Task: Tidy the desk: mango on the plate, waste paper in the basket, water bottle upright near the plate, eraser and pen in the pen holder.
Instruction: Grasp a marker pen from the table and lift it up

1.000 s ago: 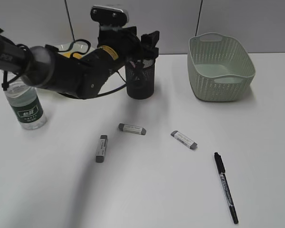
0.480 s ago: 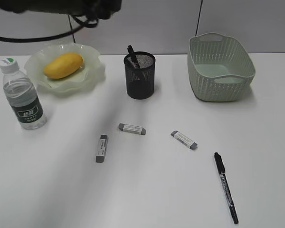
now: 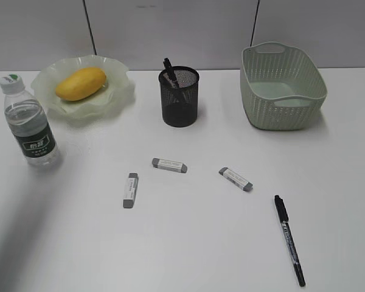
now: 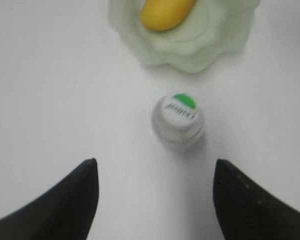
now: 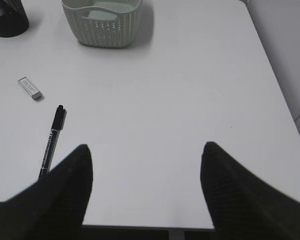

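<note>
Exterior view: no part of either arm in frame.

Left gripper [image 4: 152, 200]: two fingers [image 4: 65, 200] seen from the wrist camera, matte black, broad at the base and tapering to rounded tips. Image soft; no markings legible.

Right gripper [image 5: 145, 195]: same black, tapered fingers [image 5: 240, 200]. A fine dotted texture shows on the surfaces. No cables or screws discernible.

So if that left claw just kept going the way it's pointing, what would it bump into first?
Probably the water bottle: its white cap sits between the open fingers of the left gripper, just ahead. Depth is unclear, so it might pass over and reach the desk.
</note>
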